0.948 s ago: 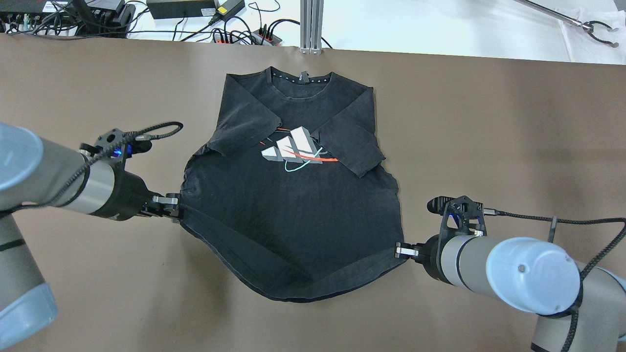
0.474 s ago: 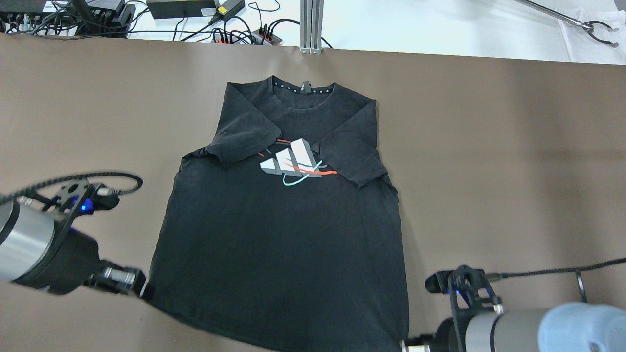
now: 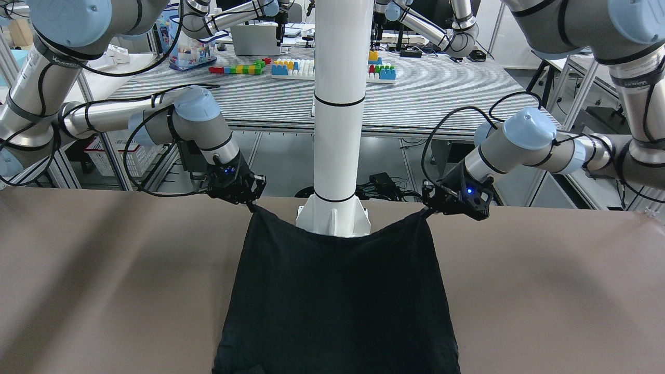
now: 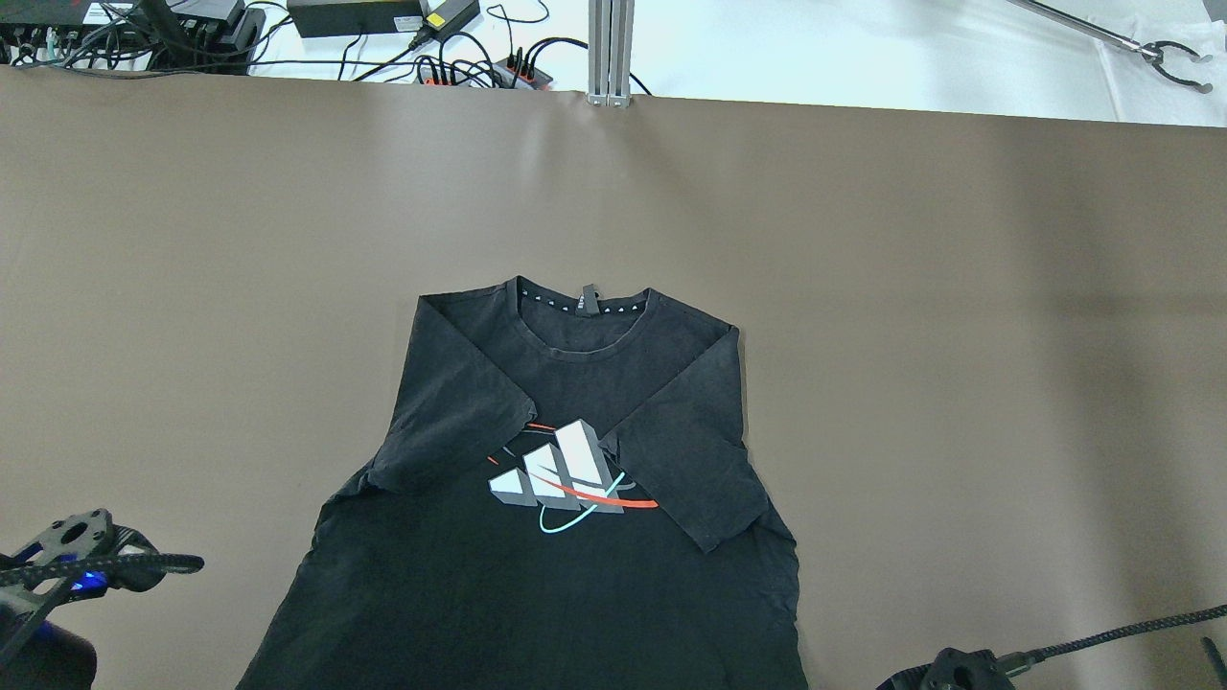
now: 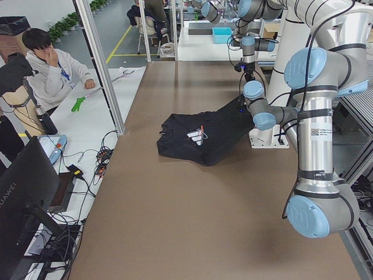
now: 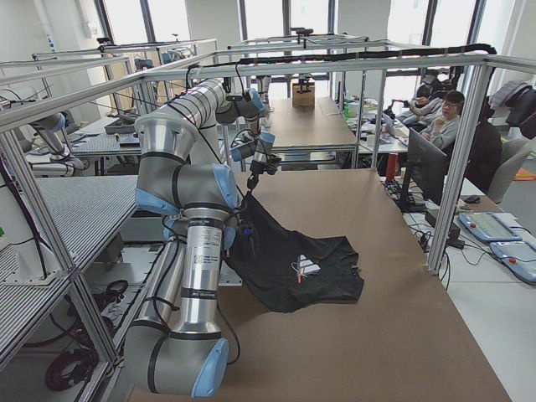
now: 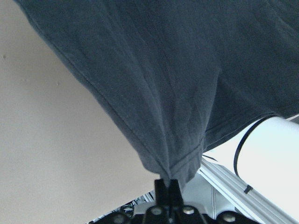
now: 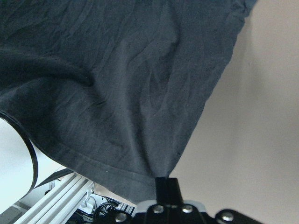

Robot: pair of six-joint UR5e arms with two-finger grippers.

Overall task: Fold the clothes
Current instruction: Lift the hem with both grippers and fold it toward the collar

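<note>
The clothes are a black T-shirt [image 4: 537,594] with a white, red and teal chest print, front up, both sleeves folded in over the chest. Its collar points to the far edge. The bottom hem reaches the robot's edge of the brown table [image 3: 545,291]. My left gripper [image 3: 427,210] is shut on one hem corner and my right gripper [image 3: 253,206] on the other. The hem sags between them in front of the pole's base. In each wrist view the fabric bunches into the closed fingertips, shown in the left wrist view [image 7: 167,183] and the right wrist view [image 8: 166,181].
A white pole [image 3: 338,104] on a base plate [image 3: 332,222] stands at the robot's edge between the arms. Cables and power strips [image 4: 383,38] lie beyond the far table edge. A seated person [image 5: 52,70] and monitors are off the far side.
Both grippers have drawn back toward the robot's edge with the hem corners in them. The whole T-shirt has slid toward the robot and its hem end is lifted off the table.
</note>
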